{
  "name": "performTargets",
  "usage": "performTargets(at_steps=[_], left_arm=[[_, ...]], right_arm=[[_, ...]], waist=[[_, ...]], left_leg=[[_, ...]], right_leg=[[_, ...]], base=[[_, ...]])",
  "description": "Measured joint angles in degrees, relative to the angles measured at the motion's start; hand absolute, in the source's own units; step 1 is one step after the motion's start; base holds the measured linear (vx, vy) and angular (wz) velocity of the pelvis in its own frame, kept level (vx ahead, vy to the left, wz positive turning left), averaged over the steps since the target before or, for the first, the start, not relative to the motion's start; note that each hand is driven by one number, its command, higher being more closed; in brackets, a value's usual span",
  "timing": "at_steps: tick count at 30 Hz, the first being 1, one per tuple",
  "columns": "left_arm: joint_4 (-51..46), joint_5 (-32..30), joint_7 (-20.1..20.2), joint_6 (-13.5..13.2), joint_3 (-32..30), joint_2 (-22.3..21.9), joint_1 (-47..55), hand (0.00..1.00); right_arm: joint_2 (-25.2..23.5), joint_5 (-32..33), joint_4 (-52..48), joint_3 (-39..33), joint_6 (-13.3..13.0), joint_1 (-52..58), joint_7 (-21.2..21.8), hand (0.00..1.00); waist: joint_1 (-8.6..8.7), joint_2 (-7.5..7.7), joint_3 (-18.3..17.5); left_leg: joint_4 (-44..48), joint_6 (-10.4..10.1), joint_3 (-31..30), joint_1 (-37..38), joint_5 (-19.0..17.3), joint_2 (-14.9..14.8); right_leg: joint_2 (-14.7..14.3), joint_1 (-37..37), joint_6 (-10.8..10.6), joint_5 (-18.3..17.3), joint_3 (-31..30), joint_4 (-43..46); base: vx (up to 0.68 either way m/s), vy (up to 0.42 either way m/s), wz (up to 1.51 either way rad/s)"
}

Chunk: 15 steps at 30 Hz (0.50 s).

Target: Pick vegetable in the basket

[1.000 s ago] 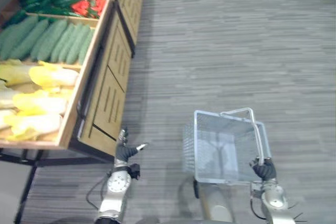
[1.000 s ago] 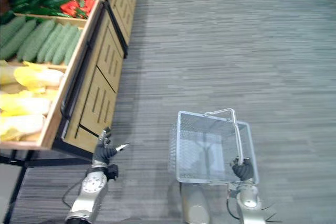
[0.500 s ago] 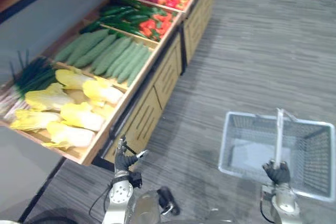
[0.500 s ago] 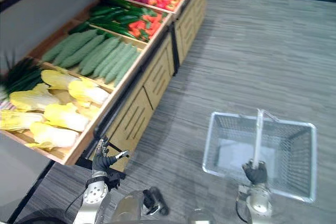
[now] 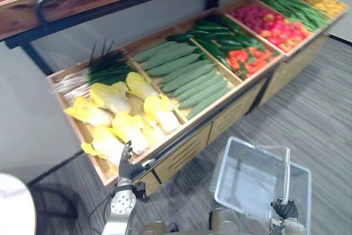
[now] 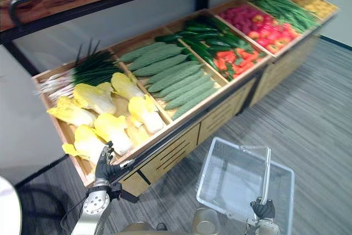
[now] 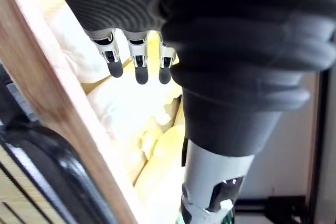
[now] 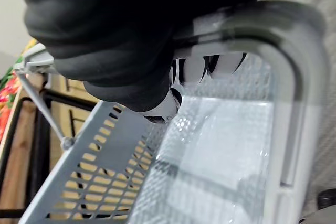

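Wooden rim point(image 7: 60, 103) edges cabbages point(image 5: 118, 127) by straight-fingered left robot hand point(image 5: 126, 164); right robot hand point(image 5: 284, 209) clasps basket handle point(image 5: 286, 174)

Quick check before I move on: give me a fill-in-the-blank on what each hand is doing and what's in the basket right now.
1. The right hand has its fingers curled round the grey basket's ____.
2. The basket has no vegetable in it; it is ____.
3. The left hand, fingers straight, is at the wooden front edge of the compartment holding the yellow ____.
Missing words: handle; empty; cabbages.
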<state>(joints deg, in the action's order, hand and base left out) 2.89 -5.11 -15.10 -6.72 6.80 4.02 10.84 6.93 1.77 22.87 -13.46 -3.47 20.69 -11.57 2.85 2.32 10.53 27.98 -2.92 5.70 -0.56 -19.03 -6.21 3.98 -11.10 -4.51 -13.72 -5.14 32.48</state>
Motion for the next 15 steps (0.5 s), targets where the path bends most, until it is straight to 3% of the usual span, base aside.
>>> performTargets(at_steps=[3, 8, 15], left_arm=[[-4.39, -4.39, -1.18, -0.61, -0.89, -0.96, -1.97, 0.0], [-4.37, -8.41, -4.07, -0.05, -3.27, -0.75, -3.3, 0.0], [0.99, -9.25, -7.63, 1.89, -8.0, 3.88, -7.58, 0.0]], right_arm=[[1.41, -0.01, -1.29, -1.96, 0.0, 2.51, -0.39, 1.0], [1.34, -0.01, -2.3, -1.92, -0.14, 4.04, -0.44, 1.0], [0.42, -0.04, -1.72, 0.27, -0.18, 5.89, 0.64, 1.0]], waist=[[-0.81, -0.58, -0.2], [-0.67, -1.09, -0.91], [-0.47, 0.49, -2.42]], left_leg=[[-4.2, -3.13, 1.25, 0.41, 2.28, -1.97], [-6.33, -3.61, 1.18, 1.31, 3.12, -2.19], [-14.25, -3.03, 0.56, 1.79, 8.16, 0.03]], right_leg=[[0.1, 0.19, 1.29, -0.9, 3.49, 0.12], [0.34, 1.16, 1.48, -0.86, 4.61, -0.97], [1.24, 1.01, 0.95, 1.78, 4.86, -5.65]], base=[[0.13, -0.192, 0.48], [0.03, -0.043, 0.08], [0.0, 0.005, 0.1]])
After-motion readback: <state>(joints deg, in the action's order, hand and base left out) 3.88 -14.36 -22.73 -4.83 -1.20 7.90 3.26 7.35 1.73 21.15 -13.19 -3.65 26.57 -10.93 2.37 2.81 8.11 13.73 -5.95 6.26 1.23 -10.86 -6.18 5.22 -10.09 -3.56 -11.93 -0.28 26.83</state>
